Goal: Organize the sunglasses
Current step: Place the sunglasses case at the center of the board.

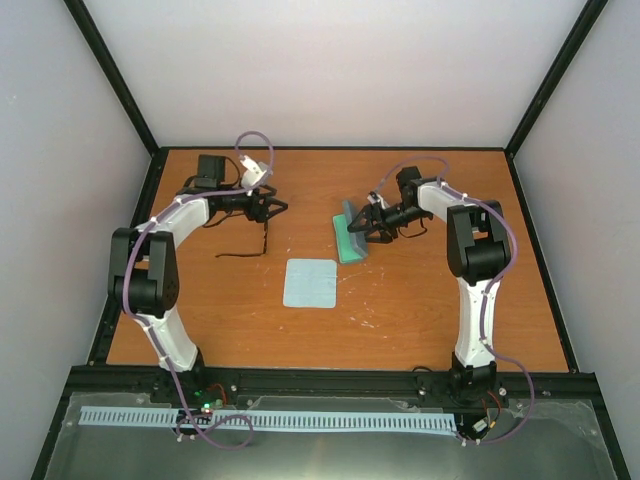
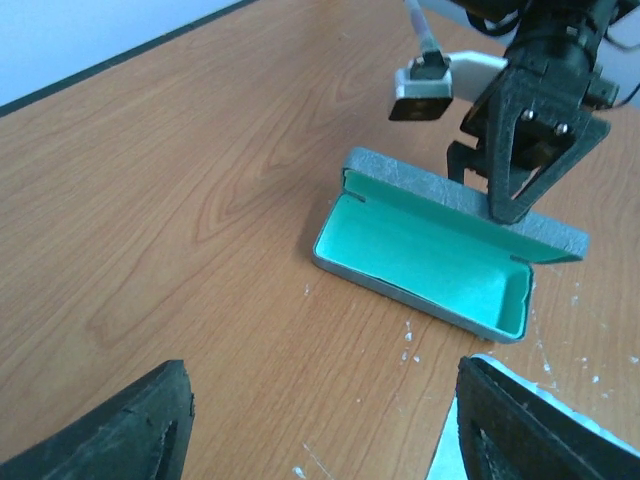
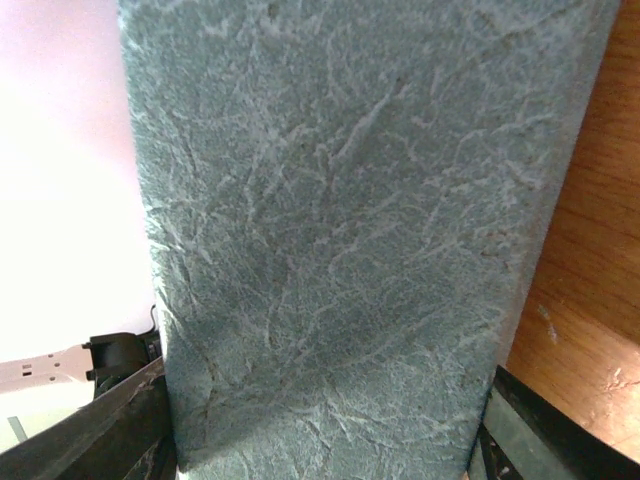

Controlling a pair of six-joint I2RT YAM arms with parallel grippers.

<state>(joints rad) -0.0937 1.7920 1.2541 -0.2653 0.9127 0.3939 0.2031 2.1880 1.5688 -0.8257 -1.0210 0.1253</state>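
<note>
On the wooden table [image 1: 430, 300], left of centre: the sunglasses [image 1: 242, 254], a thin dark wire shape lying just on the near side of the left gripper [image 1: 270, 208]. One slim line of the frame running up toward that gripper's tips; touching or not, impossible to tell from the top view. Out of sight in the left wrist view, where the two dark fingers [image 2: 130, 425] sit wide apart at the bottom corners, wood between them.

Right of centre, well apart from the sunglasses: the grey-blue case [image 2: 420, 262], open, mint-green lining facing up, lid [image 2: 430, 175] standing along the tray's right side. At the lid's far side, the right gripper [image 1: 360, 227], one black finger down over the lid's top edge as seen from the left wrist. In the right wrist view, mottled grey case skin with pale veins from edge to edge, fingers [image 3: 105, 425] set apart at either side of it; pressing on it or merely beside it, cannot tell.

Between the two and nearer the arm bases: a flat light-blue square cloth [image 1: 309, 283], touching neither case nor sunglasses.
</note>
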